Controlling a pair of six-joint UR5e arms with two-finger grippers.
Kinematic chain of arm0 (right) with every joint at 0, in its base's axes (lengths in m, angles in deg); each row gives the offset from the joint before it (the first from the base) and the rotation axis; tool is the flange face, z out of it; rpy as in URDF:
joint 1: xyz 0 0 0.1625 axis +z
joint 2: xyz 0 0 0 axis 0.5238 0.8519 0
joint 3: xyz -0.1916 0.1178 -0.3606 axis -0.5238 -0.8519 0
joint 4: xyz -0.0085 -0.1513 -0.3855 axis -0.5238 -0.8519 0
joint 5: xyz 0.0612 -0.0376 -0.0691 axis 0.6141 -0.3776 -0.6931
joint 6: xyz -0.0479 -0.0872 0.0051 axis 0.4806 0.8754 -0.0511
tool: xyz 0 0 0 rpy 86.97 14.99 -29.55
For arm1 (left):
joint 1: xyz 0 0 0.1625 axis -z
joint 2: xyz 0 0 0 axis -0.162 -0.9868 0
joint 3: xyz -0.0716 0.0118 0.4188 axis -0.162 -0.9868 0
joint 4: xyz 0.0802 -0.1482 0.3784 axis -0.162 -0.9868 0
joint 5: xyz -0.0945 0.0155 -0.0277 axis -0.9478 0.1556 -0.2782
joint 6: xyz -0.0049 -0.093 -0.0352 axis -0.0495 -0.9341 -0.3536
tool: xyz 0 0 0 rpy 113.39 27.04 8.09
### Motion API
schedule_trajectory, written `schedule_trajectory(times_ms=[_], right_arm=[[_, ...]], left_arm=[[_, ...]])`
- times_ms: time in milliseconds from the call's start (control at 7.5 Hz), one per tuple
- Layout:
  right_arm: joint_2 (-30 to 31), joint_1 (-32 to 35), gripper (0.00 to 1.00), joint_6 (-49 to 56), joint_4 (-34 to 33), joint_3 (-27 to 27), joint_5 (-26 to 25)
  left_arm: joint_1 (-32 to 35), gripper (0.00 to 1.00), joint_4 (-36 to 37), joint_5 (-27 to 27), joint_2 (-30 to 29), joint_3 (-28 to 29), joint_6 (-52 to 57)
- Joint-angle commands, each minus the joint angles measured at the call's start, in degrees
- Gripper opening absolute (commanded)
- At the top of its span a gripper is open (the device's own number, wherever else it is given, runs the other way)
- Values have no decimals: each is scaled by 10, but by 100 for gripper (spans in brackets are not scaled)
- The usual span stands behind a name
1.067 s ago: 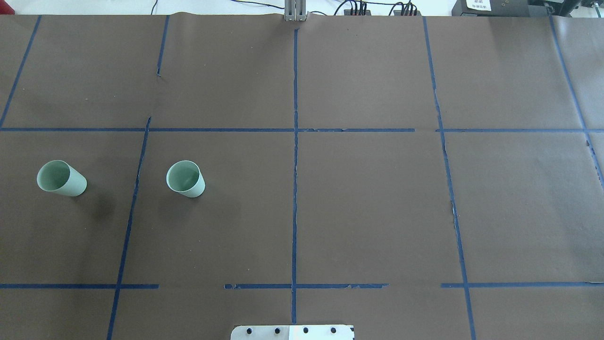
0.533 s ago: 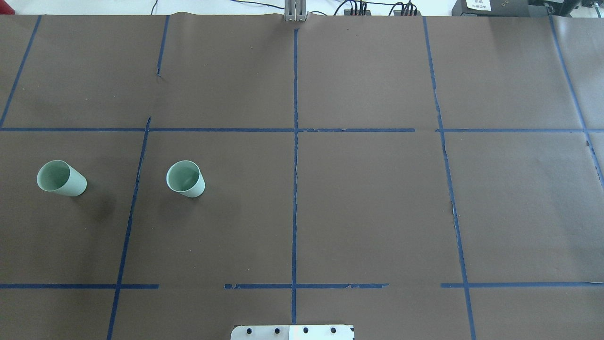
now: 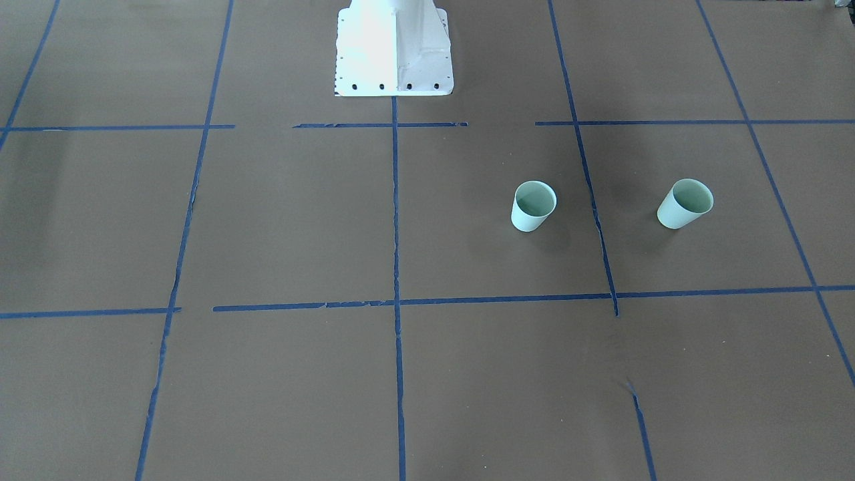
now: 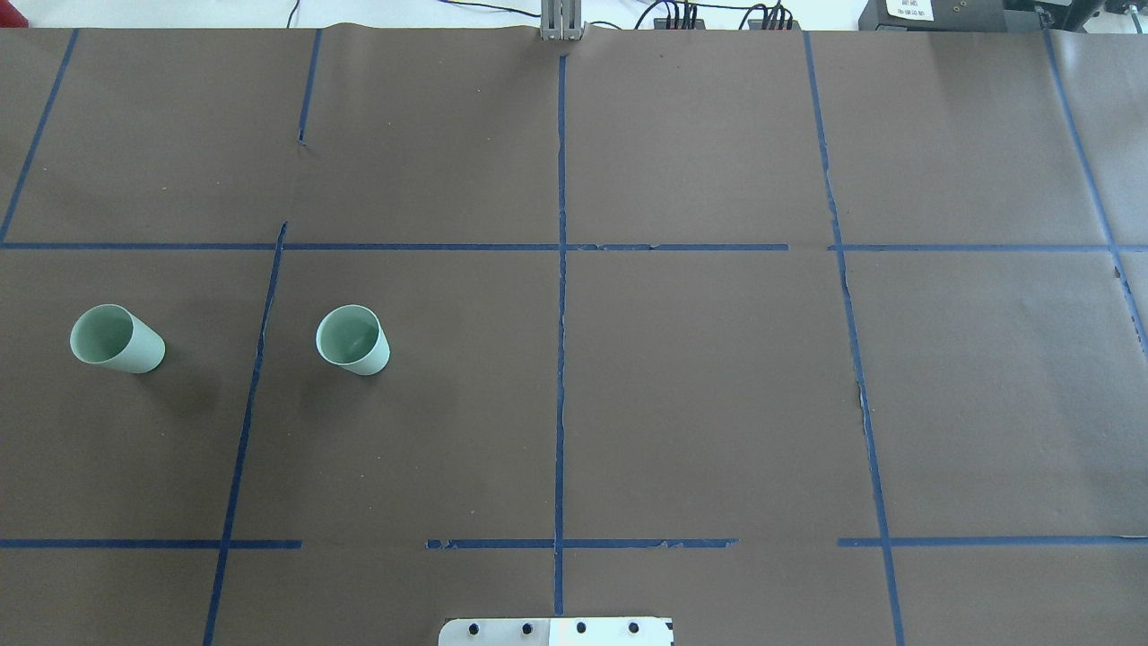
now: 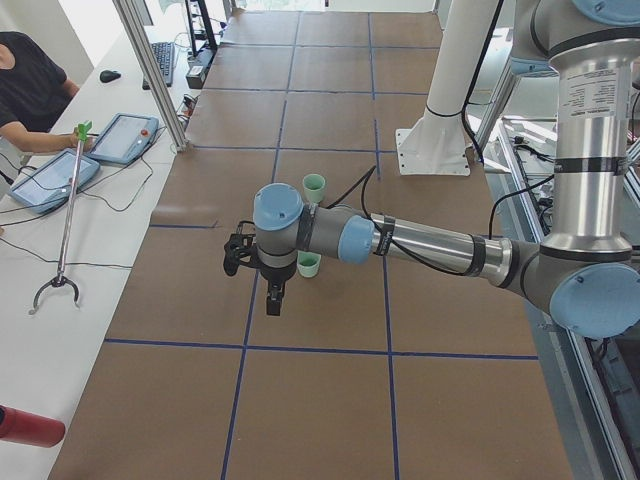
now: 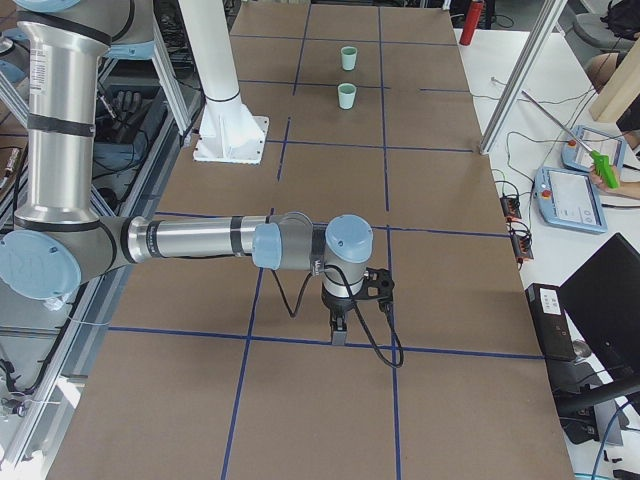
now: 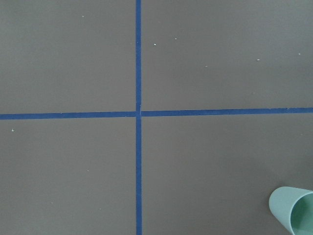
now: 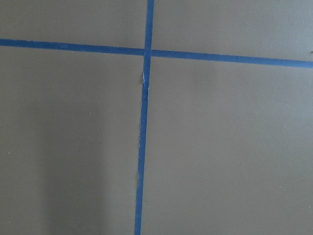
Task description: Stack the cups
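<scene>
I see a table point(image 4: 717, 377) under brown paper, gridded with blue tape point(image 4: 561, 359). Both cups stand upright on the robot's left half, the outer cup point(image 4: 117, 338) and the inner cup point(image 4: 352, 339) well apart with a tape line between them. The left gripper point(image 5: 274, 300) and the right gripper point(image 6: 340, 330) hang above the table, and I cannot tell how their jaws stand.

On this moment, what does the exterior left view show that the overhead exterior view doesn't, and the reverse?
Only exterior left: the robot's left arm stretched over the table, its hand pointing down near the outer pale mint-green tapered cup, which the arm partly hides; also an operator and a long grabber stick at a white side bench.
Only overhead exterior: that cup and the inner cup both unobstructed, and black cables past the far edge.
Both: the two cups standing apart, the brown paper table cover with its blue tape grid, and the white base plate.
</scene>
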Motion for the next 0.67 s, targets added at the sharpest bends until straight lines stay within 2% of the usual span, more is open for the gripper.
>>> schedule_trajectory(times_ms=[0,400,533], right_arm=[[0,0,100,0,0,0,0],[0,0,100,0,0,0,0],[0,0,100,0,1,0,0]], left_arm=[[-82,100,-53,4,-1,-10,-80],[-179,100,-123,18,-1,10,-195],[-189,100,-193,30,2,41,-231]])
